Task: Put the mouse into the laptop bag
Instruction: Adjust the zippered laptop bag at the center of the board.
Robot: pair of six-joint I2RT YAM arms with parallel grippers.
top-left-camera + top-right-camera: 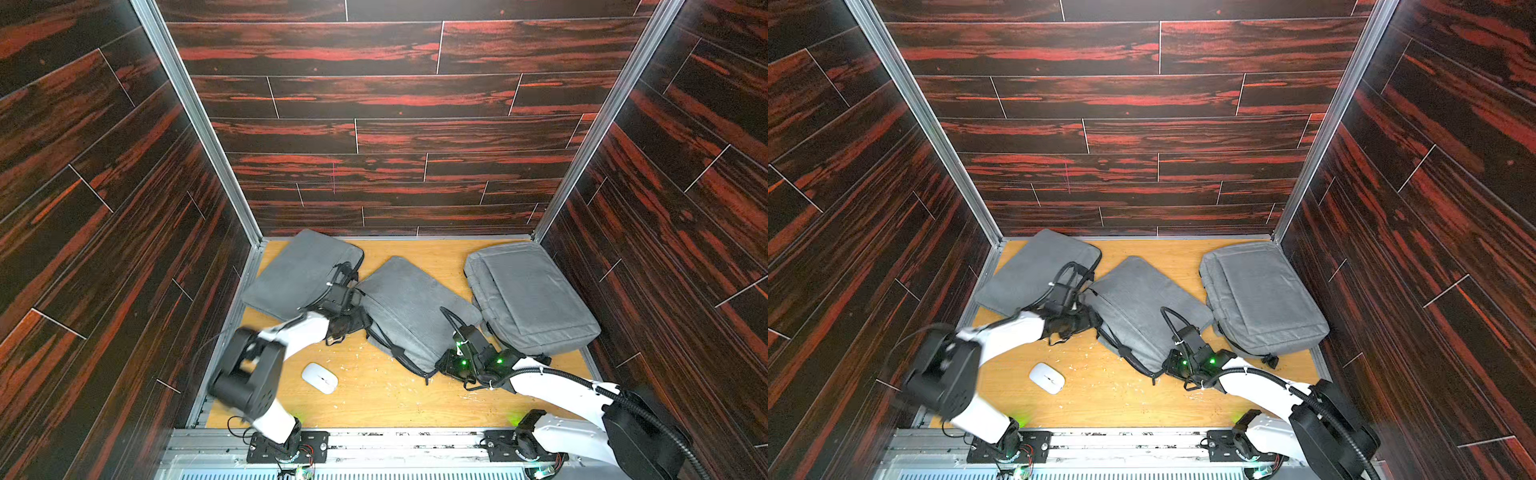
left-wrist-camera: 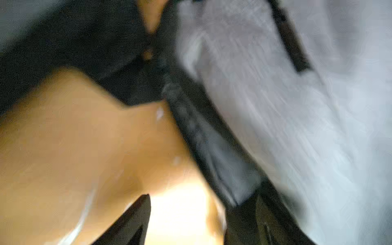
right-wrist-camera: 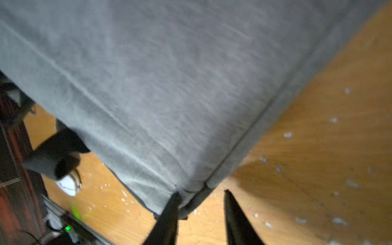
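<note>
Mouse: white mouse lies bare on the table, lower centre-left in both top views — in no bag, nothing touching it.
R gripper: R gripper sits lower centre-right in a top view, at near corner of middle bag. Jaws apart, bag corner against one finger, wood showing btwn them, so no clamp.
L gripper: L gripper is mid-frame in a top view, by the middle bag's left corner w/ its black zip edge. Jaws apart, nothing btwn; wrist view v. blurred.
Bag mouth: can't tell if the zip is open.
Far bags: far-left bag and far-right bag lie flat at the back.
Stage (judged): bag prep — mouse pick not begun.
Risk 1: neither gripper has fabric, so a lift could slip and leave the bag shut.
Risk 2: dragging the middle bag toward frame bottom could shove the mouse.
Risk 3: far-left bag's handles lie right by L gripper, so it could snag the wrong strap.
</note>
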